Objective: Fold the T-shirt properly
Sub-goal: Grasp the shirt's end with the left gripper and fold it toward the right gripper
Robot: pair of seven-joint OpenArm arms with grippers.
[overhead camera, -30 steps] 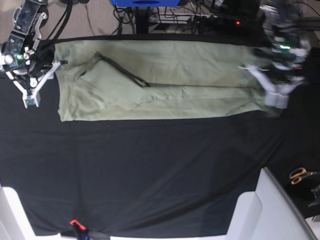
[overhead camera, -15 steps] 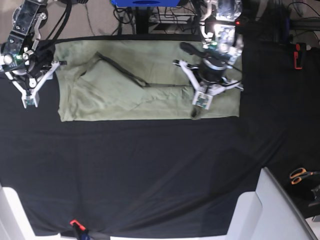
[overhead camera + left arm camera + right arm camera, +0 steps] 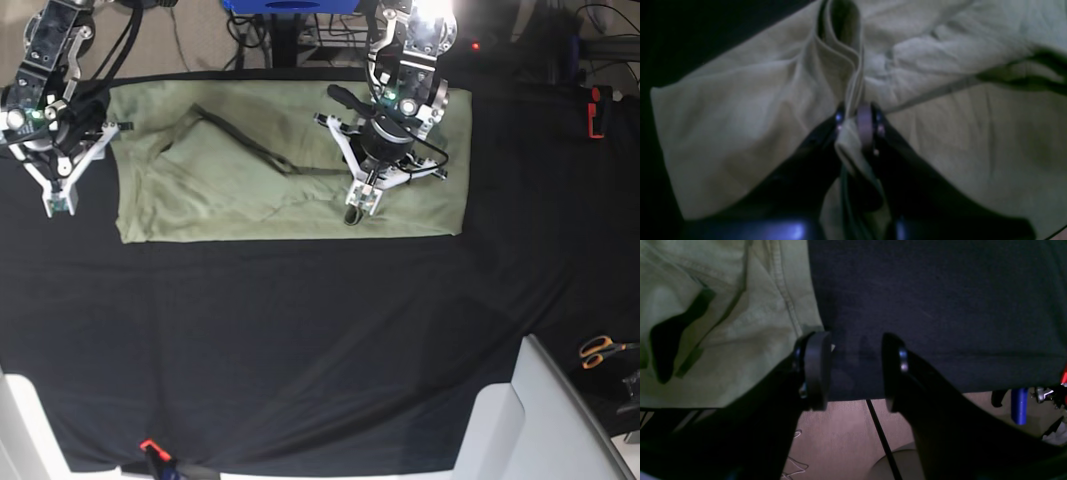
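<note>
A: Where's the T-shirt (image 3: 230,185) lying rn?

B: We're seeing it stretched across the far part of the black cloth (image 3: 300,340), long side running left to right in the base view. Its right-hand end is doubled over, w/ the fold edge sitting at about (image 3: 462,160). A dark crease line is running diagonally across the middle.

A: And the left gripper (image 3: 352,212)?

B: It's sitting over the shirt, a bit right of center in the base view. In the left wrist view we're looking at the left gripper (image 3: 857,121) w/ its jaws pressed together on a raised pleat of the T-shirt (image 3: 740,110); fabric is bunching up between the pads and trailing down below them. So it's clamped on the shirt.

A: Right gripper (image 3: 60,203)?

B: It's hanging at the shirt's left end in the base view, just off the fabric edge, above the black cloth. In the right wrist view we're seeing the right gripper (image 3: 855,370) w/ its jaws standing partly apart, nothing between them. One finger (image 3: 816,370) is sitting right beside the hemmed edge of the T-shirt (image 3: 723,323); the other is over the black cloth (image 3: 940,306).

A: Anything else around?

B: Orange-handled scissors (image 3: 600,351) are lying well off to the base view's right, near a white panel (image 3: 540,420).
</note>
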